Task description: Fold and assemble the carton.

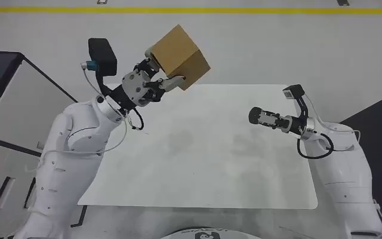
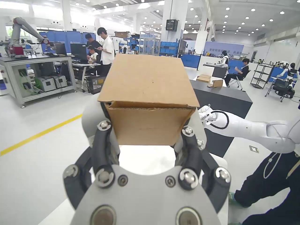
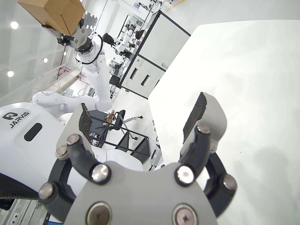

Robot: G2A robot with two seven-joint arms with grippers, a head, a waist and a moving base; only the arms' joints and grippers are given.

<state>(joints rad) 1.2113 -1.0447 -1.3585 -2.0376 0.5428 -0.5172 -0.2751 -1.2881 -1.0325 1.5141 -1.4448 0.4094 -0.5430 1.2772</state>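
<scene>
The carton (image 1: pixel 179 57) is already a folded-up cube, gripped by the left jaws and held in the air by the far left corner of the counter (image 1: pixel 239 155). The right jaws hang released (nothing between them). The carton's far end is hidden, so a flap may remain.

The folded-up brown carton (image 1: pixel 180 55) hangs tilted near the far left corner of the table (image 1: pixel 239 179).

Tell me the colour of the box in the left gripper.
The cube-shaped cardboard carton is plain light brown, best seen in the left wrist view.
</scene>
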